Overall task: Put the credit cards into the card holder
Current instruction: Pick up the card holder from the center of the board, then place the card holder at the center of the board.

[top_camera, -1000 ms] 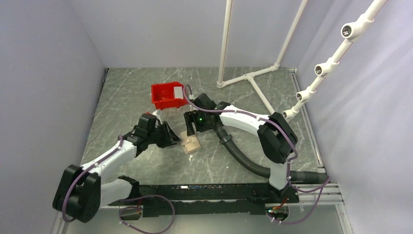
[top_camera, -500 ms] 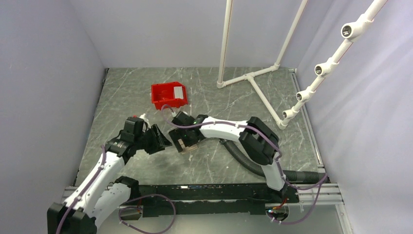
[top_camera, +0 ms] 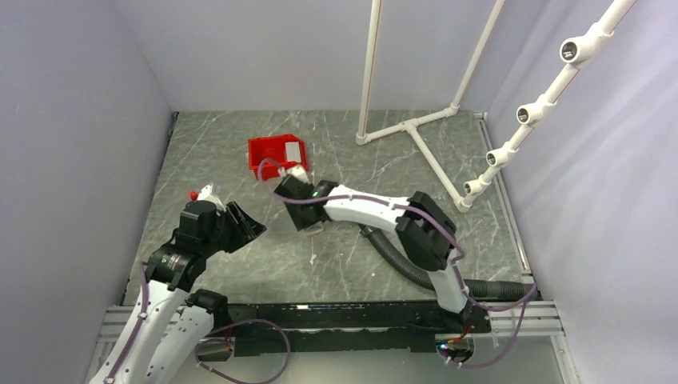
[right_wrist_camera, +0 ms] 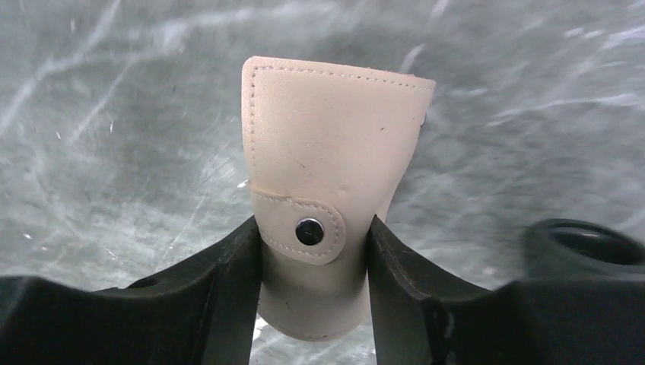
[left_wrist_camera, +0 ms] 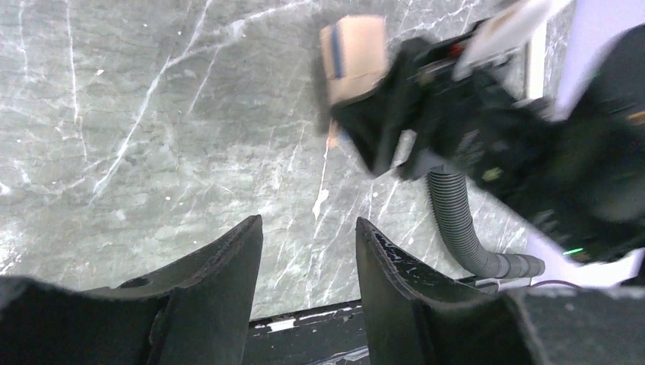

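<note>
The grey marbled desk [top_camera: 384, 240] carries a red bin [top_camera: 268, 154] toward its back. The left fingers [left_wrist_camera: 232, 262] stand moderately apart above bare desk with nothing between them. The right fingers [right_wrist_camera: 239, 262] pinch the tan card holder [right_wrist_camera: 335, 144] from both sides, bowing it. Its snap tab faces the wrist camera, and it is held just in front of the bin. What looks like a pale card [top_camera: 294, 150] lies in the bin's right side, though it is too small overhead to be sure.
</note>
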Controlling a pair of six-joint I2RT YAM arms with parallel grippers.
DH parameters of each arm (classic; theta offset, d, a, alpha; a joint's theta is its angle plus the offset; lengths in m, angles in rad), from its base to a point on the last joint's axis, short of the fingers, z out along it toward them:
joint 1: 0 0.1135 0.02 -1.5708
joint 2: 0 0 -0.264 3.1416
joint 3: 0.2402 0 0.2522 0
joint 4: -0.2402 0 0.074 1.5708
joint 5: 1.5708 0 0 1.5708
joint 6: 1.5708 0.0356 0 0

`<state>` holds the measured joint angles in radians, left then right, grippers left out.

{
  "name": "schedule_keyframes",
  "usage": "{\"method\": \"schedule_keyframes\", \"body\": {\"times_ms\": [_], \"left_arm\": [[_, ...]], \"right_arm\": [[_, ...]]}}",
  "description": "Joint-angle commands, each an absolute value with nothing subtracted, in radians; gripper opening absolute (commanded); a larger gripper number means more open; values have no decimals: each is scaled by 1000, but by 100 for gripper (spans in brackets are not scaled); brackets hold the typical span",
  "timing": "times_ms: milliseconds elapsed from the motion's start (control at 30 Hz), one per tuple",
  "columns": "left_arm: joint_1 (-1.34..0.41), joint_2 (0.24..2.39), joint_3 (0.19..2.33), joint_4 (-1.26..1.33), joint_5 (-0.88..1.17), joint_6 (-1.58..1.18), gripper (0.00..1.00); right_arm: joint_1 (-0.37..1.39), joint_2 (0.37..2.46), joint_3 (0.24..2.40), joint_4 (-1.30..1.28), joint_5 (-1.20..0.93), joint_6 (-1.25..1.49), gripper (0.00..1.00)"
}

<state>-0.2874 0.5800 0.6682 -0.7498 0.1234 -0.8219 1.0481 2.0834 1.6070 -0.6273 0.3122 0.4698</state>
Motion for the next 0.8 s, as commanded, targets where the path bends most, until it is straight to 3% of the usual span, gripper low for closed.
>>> {"method": "schedule_keyframes", "body": {"times_ms": [0, 300, 600, 667, 767], "left_arm": [[-282, 592, 721, -760, 97, -817, 53], [-282, 648, 740, -698, 176, -790, 53], [-282, 693, 786, -695, 228, -749, 53], [-282, 692, 799, -699, 233, -743, 53], [-282, 692, 808, -697, 245, -742, 53]], "right_arm": [[877, 1901, 1656, -598, 307, 401, 46], [407, 1814, 1533, -624, 381, 292, 50], [241, 1903, 1449, -556, 339, 262, 58], [237, 1937, 1445, -572, 349, 263, 63], [236, 1966, 1450, -591, 372, 259, 86]]}}
